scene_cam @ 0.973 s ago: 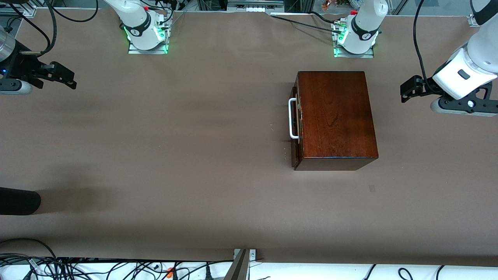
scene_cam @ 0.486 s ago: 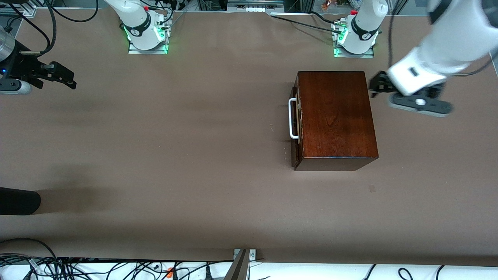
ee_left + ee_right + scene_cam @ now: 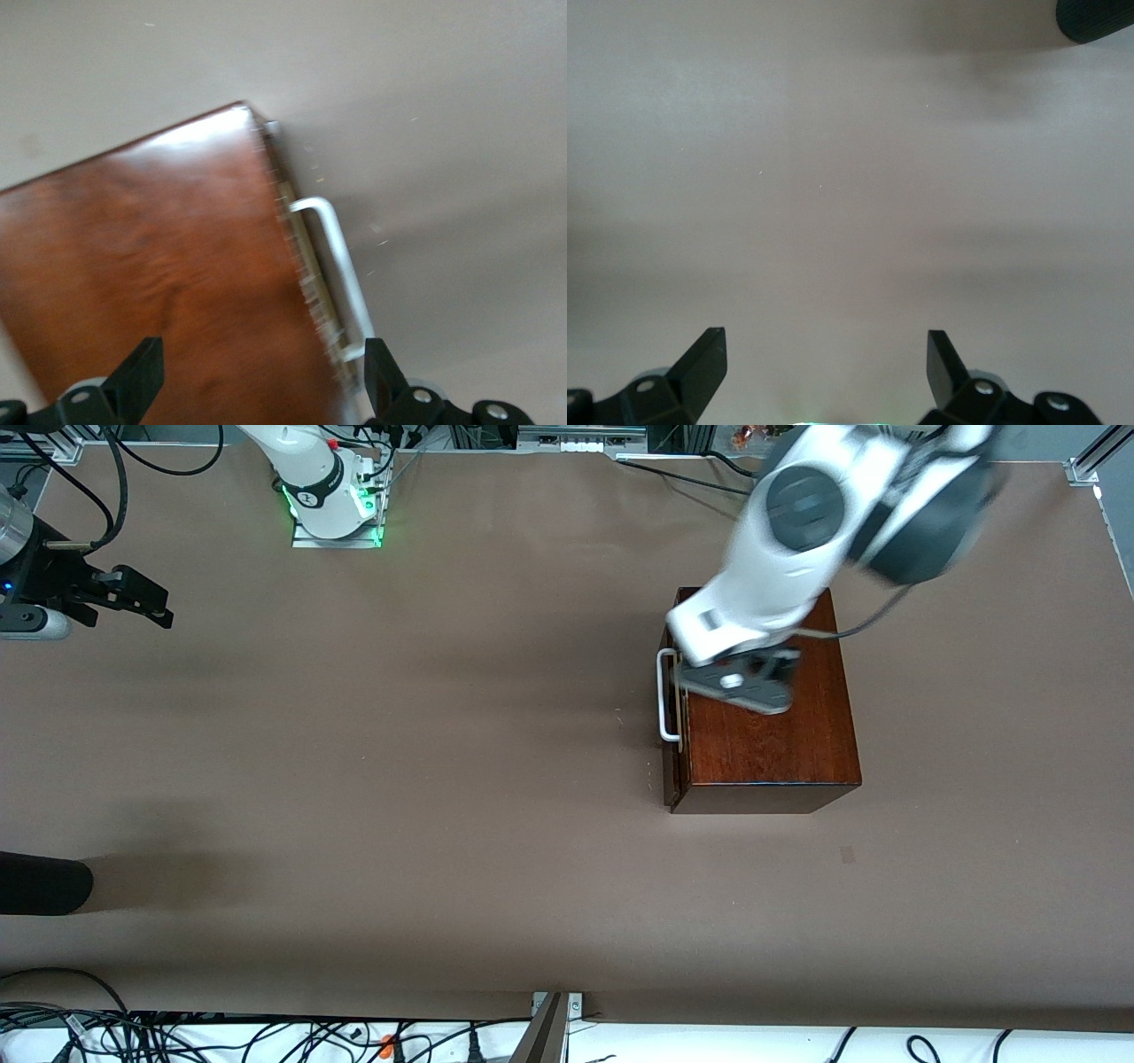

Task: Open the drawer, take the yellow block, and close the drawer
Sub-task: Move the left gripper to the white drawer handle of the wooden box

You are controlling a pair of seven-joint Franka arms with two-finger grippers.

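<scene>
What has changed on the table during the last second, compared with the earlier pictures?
The left gripper, open, swung in from the left arm's end of the table and is now over the wooden box, near the drawer and its white handle. It holds nothing. The drawer stayed closed, and the right gripper stayed open, waiting over bare table.

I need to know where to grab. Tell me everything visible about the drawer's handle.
The handle is a slim white U-shaped bar, glossy like plastic or coated metal, fixed at both ends to the dark front of the drawer, which looks shut or nearly so. It faces the right arm's end of the table. Nothing touches it; the left gripper hangs open over the wooden box beside it.
</scene>
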